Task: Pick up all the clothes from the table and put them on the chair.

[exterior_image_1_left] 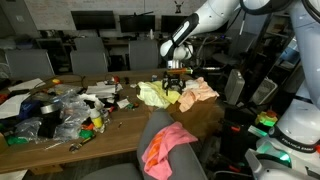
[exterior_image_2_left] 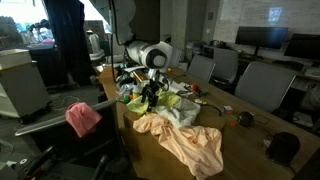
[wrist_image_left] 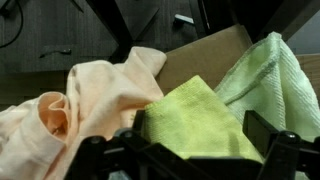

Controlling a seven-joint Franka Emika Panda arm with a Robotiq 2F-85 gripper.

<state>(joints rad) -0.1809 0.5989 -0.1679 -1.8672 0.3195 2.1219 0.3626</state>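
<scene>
My gripper (wrist_image_left: 198,130) is open, its two dark fingers standing either side of a yellow-green cloth (wrist_image_left: 190,112) on the table (wrist_image_left: 205,55). A peach-orange garment (wrist_image_left: 80,95) lies crumpled to its left and a paler green cloth (wrist_image_left: 265,80) to its right. In both exterior views the gripper (exterior_image_1_left: 178,86) (exterior_image_2_left: 152,92) hangs well above the clothes near the table's end, between the yellow-green cloth (exterior_image_1_left: 152,94) and the peach garment (exterior_image_1_left: 198,92) (exterior_image_2_left: 190,145). A pink garment (exterior_image_1_left: 165,148) (exterior_image_2_left: 83,118) lies on the grey chair (exterior_image_1_left: 182,128) beside the table.
Clear plastic bags and small colourful odds and ends (exterior_image_1_left: 65,108) cover the far half of the table (exterior_image_1_left: 110,128). Darker office chairs (exterior_image_1_left: 88,52) and desks with black monitors (exterior_image_1_left: 92,20) stand behind it. A round dark object (exterior_image_2_left: 284,147) sits near the table's corner.
</scene>
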